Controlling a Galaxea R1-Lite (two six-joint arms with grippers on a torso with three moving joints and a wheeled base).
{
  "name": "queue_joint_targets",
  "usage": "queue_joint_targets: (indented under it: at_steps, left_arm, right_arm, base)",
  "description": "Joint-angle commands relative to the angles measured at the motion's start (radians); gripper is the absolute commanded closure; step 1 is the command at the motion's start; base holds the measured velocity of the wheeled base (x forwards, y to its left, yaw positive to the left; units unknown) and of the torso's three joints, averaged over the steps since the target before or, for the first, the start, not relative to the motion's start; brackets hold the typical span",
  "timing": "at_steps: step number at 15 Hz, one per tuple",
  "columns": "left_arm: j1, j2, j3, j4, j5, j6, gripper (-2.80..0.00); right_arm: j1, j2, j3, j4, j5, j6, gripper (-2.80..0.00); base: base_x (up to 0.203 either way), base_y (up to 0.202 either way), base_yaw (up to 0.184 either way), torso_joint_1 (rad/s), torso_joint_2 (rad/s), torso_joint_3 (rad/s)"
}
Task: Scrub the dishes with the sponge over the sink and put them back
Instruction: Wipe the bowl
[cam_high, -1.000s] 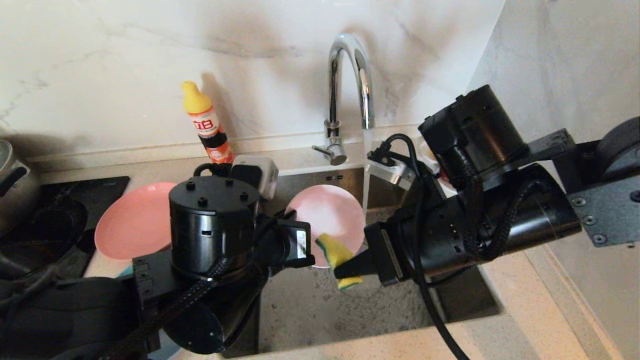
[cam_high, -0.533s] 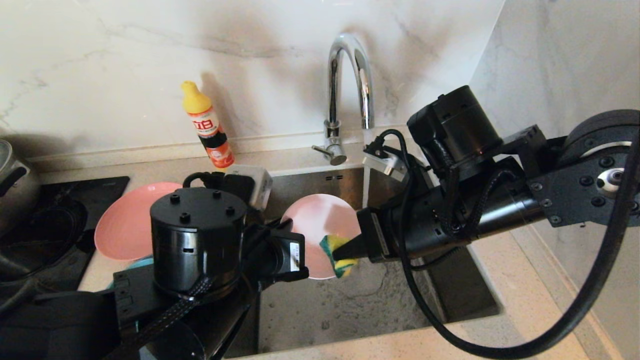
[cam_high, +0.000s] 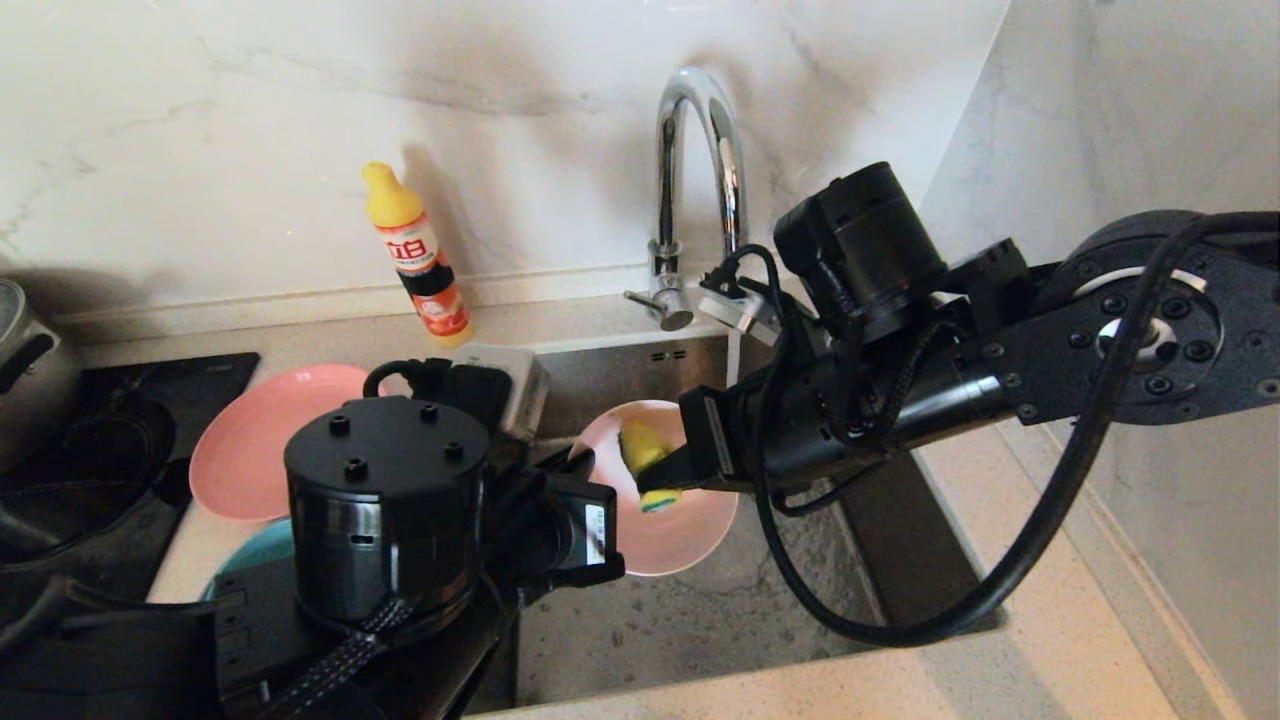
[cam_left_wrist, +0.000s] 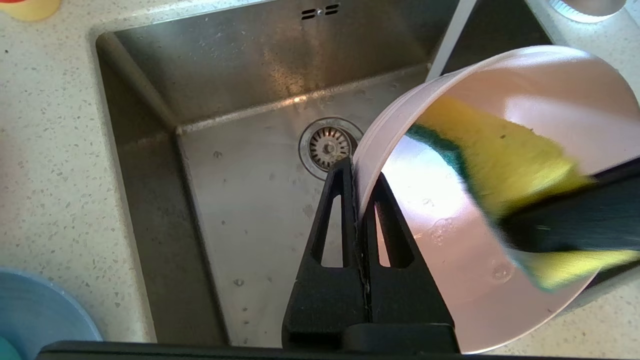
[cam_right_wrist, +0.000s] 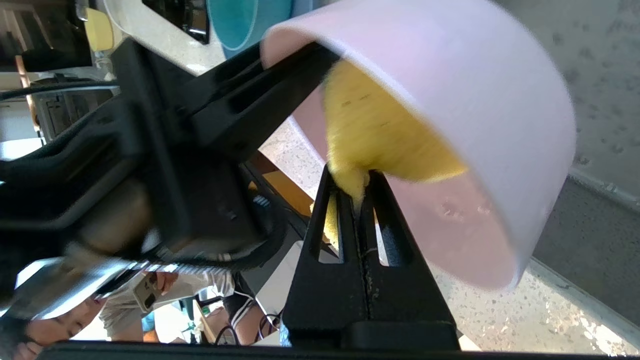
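Over the sink (cam_high: 700, 620) my left gripper (cam_left_wrist: 357, 172) is shut on the rim of the pale pink bowl (cam_high: 680, 530), which it holds tilted with its opening towards the right arm. My right gripper (cam_right_wrist: 354, 180) is shut on the yellow sponge (cam_high: 640, 450), whose green layer shows in the left wrist view. The sponge (cam_left_wrist: 500, 155) is pressed against the inside of the bowl (cam_left_wrist: 450, 240). A salmon-pink plate (cam_high: 260, 440) lies on the counter left of the sink, and a teal dish (cam_high: 245, 560) shows just in front of it, partly hidden by my left arm.
The chrome tap (cam_high: 690, 150) runs a thin stream of water (cam_high: 733, 365) into the sink behind the bowl. A yellow-capped soap bottle (cam_high: 415, 250) stands at the back wall. A steel pot (cam_high: 30, 370) sits on the black cooktop (cam_high: 100, 440) at far left.
My right gripper has pushed the sponge left and up, from the bowl's lower edge into its inside. The left arm has brought the bowl a little nearer.
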Motion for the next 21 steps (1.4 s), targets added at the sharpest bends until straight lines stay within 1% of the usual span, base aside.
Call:
queue_joint_targets:
  at_steps: [1, 6, 10, 14, 17, 21]
  left_arm:
    - [-0.001, -0.008, 0.000, -0.004, 0.001, -0.003, 0.00]
    - [-0.001, -0.015, 0.004, -0.005, -0.001, -0.008, 0.00]
    - [-0.001, -0.016, 0.014, -0.007, -0.001, -0.014, 0.00]
    - [0.004, -0.018, 0.018, -0.016, 0.004, -0.016, 0.00]
    - [0.013, -0.019, 0.006, -0.027, 0.005, -0.016, 0.00]
    - [0.015, -0.013, -0.009, -0.027, 0.002, -0.016, 0.00]
  right_arm:
    - [0.000, 0.028, -0.010, 0.004, 0.003, 0.003, 0.00]
    - [-0.002, -0.024, 0.001, 0.007, 0.002, 0.005, 0.00]
    - [-0.043, -0.090, 0.007, 0.057, 0.002, 0.003, 0.00]
    - [-0.050, -0.126, 0.074, 0.064, 0.003, 0.002, 0.00]
    - [-0.009, -0.118, 0.113, 0.065, 0.005, 0.003, 0.00]
    - [0.045, -0.062, 0.109, 0.063, 0.007, 0.004, 0.00]
  base:
    - [0.000, 0.000, 0.000, 0.000, 0.00, 0.000]
    - [0.000, 0.000, 0.000, 0.000, 0.00, 0.000]
    - [0.000, 0.000, 0.000, 0.000, 0.00, 0.000]
    - [0.000, 0.000, 0.000, 0.000, 0.00, 0.000]
    - [0.000, 0.000, 0.000, 0.000, 0.00, 0.000]
    - [0.000, 0.000, 0.000, 0.000, 0.00, 0.000]
